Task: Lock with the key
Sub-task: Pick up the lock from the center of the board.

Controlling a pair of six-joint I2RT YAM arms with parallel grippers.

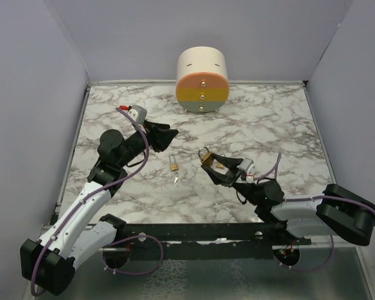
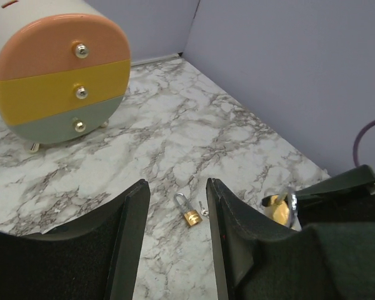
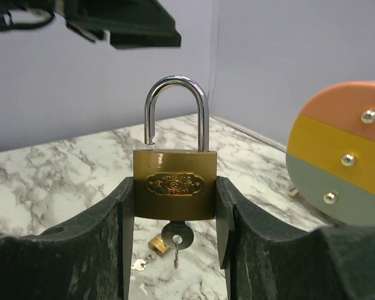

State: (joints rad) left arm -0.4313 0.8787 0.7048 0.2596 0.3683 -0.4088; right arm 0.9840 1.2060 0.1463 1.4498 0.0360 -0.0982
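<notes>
While my right gripper (image 3: 175, 209) pinches the brass body of the padlock (image 3: 175, 169) between both fingers, I hold it upright above the middle of the worktop (image 1: 269, 125), a little toward the right edge. Its shackle (image 3: 177, 84) stands raised: the short leg ends just above the body and is not seated. A key (image 3: 175, 236) hangs from the keyhole on the underside, so I judge insertion done and the locking itself not yet done.

My left gripper (image 2: 177, 187) hovers spread and holds nothing, left of the centre and nearer the far edge than the right one. Below it a second, smaller padlock (image 2: 190, 217) lies flat on the worktop with a loose key (image 2: 203, 209) just beside it, both apart from my fingers. A round drawer unit (image 1: 202, 81) stands at the middle of the far edge, well clear.

Next, I judge, the left gripper must come across to the held lock, press the shackle down into the body and turn the key. That calls for a firm right-hand pinch, since pushing could tilt the lock or slide it between the pads, and the key head is small and partly hidden under the body.
</notes>
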